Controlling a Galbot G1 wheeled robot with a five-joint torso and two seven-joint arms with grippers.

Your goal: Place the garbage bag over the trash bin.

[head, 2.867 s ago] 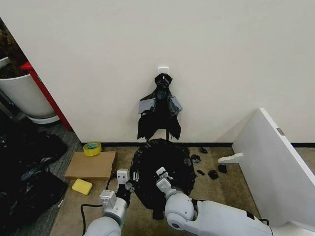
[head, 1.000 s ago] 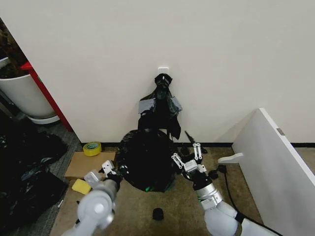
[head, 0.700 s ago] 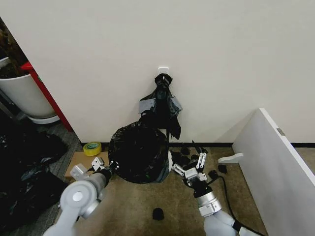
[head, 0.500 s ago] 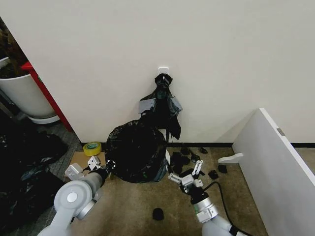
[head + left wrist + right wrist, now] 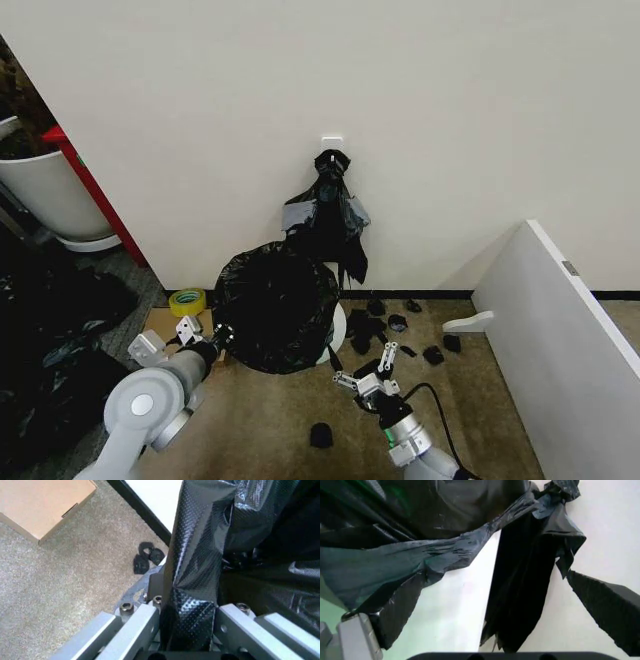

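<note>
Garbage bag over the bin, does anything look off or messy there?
Yes. The garbage bag bulges over the bin, whose cream rim shows on one side. The left claw is shut on the bag's edge; the right claw hangs open, apart from it. Black scraps litter the carpet beside the bin.

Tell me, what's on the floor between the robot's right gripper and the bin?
In the head view, small black scraps lie on the carpet between the right gripper and the bin, which the bag largely covers.

The glossy black garbage bag [image 5: 275, 307] drapes over the tilted cream trash bin [image 5: 336, 335], beside the wall.
</note>
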